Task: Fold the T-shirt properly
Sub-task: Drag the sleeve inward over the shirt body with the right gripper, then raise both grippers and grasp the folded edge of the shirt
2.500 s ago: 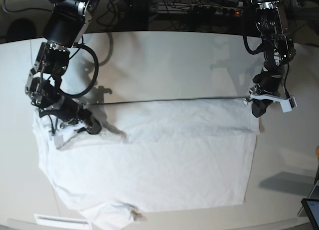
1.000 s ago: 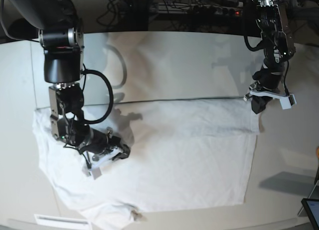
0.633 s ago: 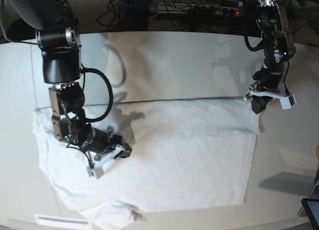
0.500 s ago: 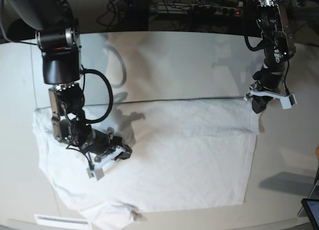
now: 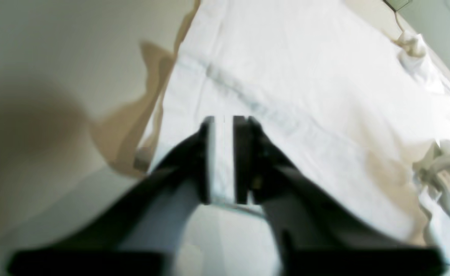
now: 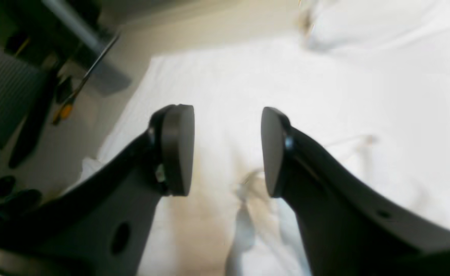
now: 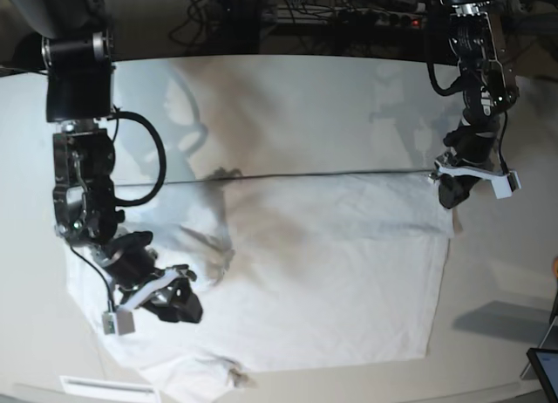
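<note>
Both hands: right hand (image 6: pixel 226 149) apart over the T-shirt (image 7: pixel 288 272), left hand (image 5: pixel 223 159) barely parted (corner could slip, ruining the fold).

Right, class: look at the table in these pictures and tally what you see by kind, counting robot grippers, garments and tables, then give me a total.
Robot grippers: 2 (left gripper, right gripper)
Garments: 1 (white T-shirt)
Tables: 1 (off-white table)
Total: 4
</note>
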`<state>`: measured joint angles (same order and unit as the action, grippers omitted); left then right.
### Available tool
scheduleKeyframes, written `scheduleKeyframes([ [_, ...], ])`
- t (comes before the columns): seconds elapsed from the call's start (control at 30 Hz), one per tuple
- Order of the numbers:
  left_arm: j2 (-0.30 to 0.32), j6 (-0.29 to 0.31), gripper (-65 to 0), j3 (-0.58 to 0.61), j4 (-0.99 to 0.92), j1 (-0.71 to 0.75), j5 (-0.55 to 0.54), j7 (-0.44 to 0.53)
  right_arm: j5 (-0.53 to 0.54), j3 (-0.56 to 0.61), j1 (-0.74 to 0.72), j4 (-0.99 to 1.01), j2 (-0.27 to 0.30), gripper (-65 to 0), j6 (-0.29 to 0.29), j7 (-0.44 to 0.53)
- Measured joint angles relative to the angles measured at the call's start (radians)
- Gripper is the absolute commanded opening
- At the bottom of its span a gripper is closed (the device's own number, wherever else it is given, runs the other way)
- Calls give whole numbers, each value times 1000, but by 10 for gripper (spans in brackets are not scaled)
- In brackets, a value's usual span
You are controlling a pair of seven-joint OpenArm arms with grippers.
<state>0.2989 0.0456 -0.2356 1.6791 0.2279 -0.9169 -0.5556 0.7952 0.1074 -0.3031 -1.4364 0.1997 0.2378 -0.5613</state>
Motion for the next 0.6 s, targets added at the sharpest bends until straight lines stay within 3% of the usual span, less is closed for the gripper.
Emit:
scheduleKeyframes([
  [0.1,18,3,-405,2,0,-14,16,-2,-14,-6,97,-20,80,-429,-10,14],
  [0.2,36,5,-375,3,3,-28,197,2,-75,-6,185,-23,96,-427,-47,20],
  [0.27,29,3,-359,8,13,-39,362,6,-178,1,252,-61,96,-425,-74,87],
  [0.4,-4,11,-356,108,23,-53,650,126,-379,-3,370,-153,102,-425,-85,219],
  [0.5,-53,21,-358,166,-8,-44,768,256,-465,-5,420,-172,81,-425,-100,312],
  [0.6,-82,16,-358,179,-60,-42,792,296,-500,-30,444,-171,47,-425,-134,332],
])
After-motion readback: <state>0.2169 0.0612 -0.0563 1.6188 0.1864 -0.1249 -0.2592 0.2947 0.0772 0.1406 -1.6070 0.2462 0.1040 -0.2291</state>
